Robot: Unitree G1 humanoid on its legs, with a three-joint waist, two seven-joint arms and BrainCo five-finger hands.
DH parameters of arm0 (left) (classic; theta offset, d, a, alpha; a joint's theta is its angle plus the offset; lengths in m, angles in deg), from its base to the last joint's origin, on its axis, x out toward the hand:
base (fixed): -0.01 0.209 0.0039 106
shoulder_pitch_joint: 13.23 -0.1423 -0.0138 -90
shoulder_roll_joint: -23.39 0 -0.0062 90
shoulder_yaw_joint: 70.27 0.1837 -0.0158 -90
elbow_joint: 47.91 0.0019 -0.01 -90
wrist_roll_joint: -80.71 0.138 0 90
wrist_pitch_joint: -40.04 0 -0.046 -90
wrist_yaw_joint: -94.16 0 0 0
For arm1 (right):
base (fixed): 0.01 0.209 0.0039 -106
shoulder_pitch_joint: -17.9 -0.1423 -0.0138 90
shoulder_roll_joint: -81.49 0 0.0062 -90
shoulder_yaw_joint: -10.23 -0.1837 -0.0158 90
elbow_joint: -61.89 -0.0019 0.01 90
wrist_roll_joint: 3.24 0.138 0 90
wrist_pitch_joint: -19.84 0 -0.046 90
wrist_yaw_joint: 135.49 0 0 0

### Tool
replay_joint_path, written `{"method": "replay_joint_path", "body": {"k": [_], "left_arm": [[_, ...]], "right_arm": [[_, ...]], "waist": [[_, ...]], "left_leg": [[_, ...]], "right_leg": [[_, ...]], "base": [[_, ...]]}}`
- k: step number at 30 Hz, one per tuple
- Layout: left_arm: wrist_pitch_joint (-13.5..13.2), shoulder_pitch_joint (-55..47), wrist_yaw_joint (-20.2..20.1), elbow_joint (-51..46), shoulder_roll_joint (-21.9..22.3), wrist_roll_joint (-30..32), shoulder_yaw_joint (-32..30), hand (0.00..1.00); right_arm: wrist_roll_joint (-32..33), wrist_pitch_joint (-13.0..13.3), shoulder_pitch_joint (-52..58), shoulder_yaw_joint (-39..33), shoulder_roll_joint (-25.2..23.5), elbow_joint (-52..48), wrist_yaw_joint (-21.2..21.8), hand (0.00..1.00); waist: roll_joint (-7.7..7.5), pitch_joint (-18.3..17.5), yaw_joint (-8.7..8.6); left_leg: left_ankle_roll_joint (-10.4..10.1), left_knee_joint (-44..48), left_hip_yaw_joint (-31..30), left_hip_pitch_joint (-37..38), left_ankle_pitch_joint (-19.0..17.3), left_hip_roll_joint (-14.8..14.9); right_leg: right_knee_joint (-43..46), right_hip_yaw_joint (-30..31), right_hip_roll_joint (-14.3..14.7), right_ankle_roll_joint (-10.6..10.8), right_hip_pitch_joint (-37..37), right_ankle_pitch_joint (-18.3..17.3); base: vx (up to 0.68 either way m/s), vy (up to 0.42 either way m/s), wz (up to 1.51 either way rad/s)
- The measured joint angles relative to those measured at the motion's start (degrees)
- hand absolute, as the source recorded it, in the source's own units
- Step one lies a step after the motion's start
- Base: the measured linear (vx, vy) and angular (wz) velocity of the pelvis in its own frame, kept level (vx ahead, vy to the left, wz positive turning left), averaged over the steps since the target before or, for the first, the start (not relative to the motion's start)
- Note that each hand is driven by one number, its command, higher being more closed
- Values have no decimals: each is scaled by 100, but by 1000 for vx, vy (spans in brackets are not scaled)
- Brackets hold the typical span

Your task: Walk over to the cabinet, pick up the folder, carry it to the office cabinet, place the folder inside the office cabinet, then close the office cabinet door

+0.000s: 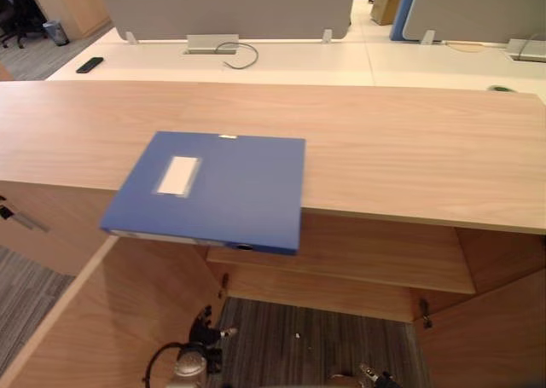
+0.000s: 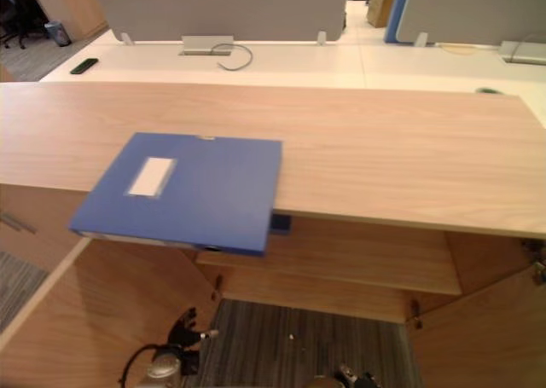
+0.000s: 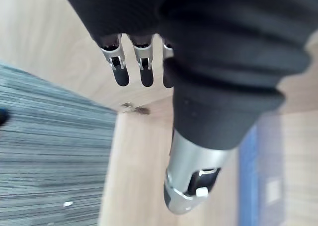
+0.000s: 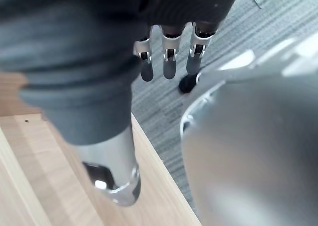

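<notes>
A blue folder [image 1: 213, 188] with a white label lies flat on the wooden cabinet top [image 1: 409, 149], its near edge hanging out over the front edge. Under the top the cabinet stands open, with a shelf [image 1: 358, 260] inside. My left hand [image 1: 203, 330] hangs low in front of the open cabinet, well below the folder, and the left wrist view shows its fingers [image 3: 144, 67] straight and holding nothing. My right hand [image 1: 374, 376] is low at the bottom edge, and in the right wrist view its fingers [image 4: 169, 62] are straight over the carpet.
Wooden cabinet doors stand open at the left [image 1: 102, 320] and right [image 1: 486, 328]. Grey carpet [image 1: 316, 345] lies between them. Behind the cabinet are white desks [image 1: 299, 64] with grey dividers, a cable and a black remote [image 1: 90, 64].
</notes>
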Motion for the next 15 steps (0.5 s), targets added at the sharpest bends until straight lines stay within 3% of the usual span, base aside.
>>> {"method": "replay_joint_path", "body": {"k": [3,7,10,15], "left_arm": [[-235,-121,-254,-943,-173,-1129,1,0],[-280,-195,-557,-1801,7,-2337,293,0],[-287,-287,-622,-2677,192,-2695,587,0],[-253,-446,-604,-3628,85,-2660,747,0]], "right_arm": [[-11,2,1,80,48,-8,-9,0],[-14,-8,-13,622,197,-9,65,0],[-65,-52,-58,948,310,-8,102,0],[-264,-184,-185,1175,407,6,106,0]], "waist": [[23,-38,4],[86,-63,-9],[91,-63,-33],[97,-71,-22]], "left_leg": [[96,-198,20,14,45,-149],[55,-526,28,13,251,-46],[53,-562,-12,-12,273,-11],[67,-561,-176,-187,292,-20]], "right_leg": [[-211,16,-96,144,-14,88],[-330,26,95,277,-131,156],[-352,-15,139,275,-136,159],[-403,-200,129,260,-126,178]], "base": [[-3,110,-7],[-39,-28,-6],[-15,-35,3],[24,-6,16]]}}
